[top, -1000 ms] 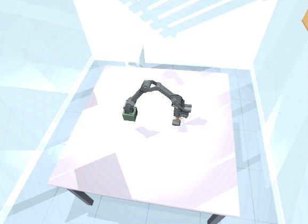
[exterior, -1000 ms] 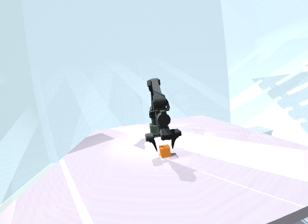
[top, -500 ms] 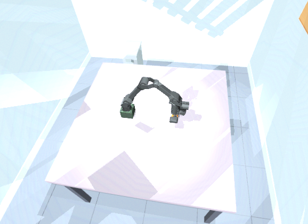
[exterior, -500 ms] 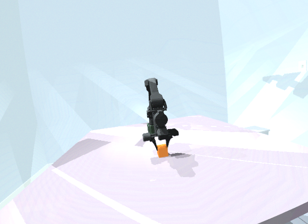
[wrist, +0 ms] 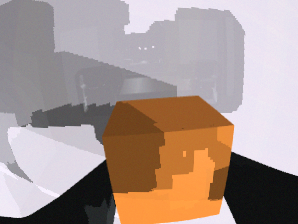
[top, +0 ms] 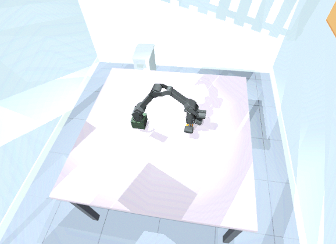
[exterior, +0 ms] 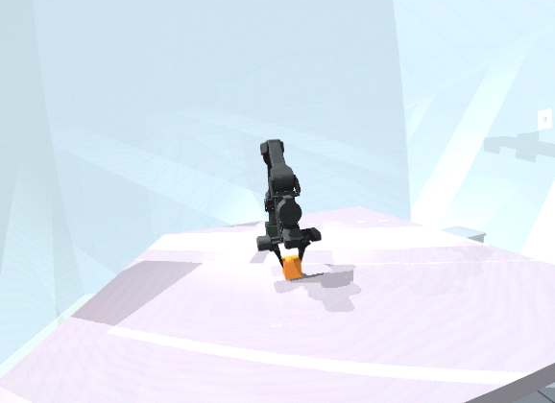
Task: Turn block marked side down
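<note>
Gripper (exterior: 290,261) is clamped on the orange block (exterior: 292,267), pointing down at the table (exterior: 408,322), roughly mid-table, a bit away from the arm's green base (top: 139,122).

Step in hand, as I judge it: secure grip, then lift & roll the wrist. To do it well: hold squeeze steady, lift enough that block corners won't scrape the table when turned, rotate slow so it doesn't slip in the pads, then set down flat w/ marked side under before letting go.

Block vs jaws: it sits between the two dark fingers, one on each side face. In ext view the block looks slightly tilted, one bottom edge at or just above the table; can't tell if fully off. Which face has the mark: unclear, wrist view shows only blotchy shading on the near face.
</note>
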Tool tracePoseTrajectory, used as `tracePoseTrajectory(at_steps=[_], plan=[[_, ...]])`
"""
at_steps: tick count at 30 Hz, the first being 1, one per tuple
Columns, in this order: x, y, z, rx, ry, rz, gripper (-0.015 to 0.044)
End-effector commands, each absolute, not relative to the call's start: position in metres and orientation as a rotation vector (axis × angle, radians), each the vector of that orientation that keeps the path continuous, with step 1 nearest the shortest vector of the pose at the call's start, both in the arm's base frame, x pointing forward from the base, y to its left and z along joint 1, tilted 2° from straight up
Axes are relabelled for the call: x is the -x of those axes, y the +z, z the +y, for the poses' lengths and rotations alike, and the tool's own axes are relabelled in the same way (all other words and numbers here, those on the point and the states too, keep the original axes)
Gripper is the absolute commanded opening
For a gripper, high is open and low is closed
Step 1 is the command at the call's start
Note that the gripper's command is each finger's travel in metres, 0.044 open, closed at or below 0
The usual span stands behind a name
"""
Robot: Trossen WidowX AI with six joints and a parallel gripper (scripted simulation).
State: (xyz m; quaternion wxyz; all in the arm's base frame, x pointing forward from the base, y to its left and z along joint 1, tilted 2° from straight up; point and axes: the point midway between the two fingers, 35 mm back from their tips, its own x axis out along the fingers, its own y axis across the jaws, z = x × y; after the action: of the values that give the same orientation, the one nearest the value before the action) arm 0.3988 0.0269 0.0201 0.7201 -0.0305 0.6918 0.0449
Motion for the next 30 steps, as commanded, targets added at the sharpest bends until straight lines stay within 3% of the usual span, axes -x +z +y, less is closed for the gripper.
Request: tracePoseTrajectory(at_steps=[1,30], plan=[[-0.4042,0.0395,0.0263,0.074,0.099,1.496,0.0000],[-0.4068,0.0297,0.0262,0.051,0.105,1.144,0.0000]])
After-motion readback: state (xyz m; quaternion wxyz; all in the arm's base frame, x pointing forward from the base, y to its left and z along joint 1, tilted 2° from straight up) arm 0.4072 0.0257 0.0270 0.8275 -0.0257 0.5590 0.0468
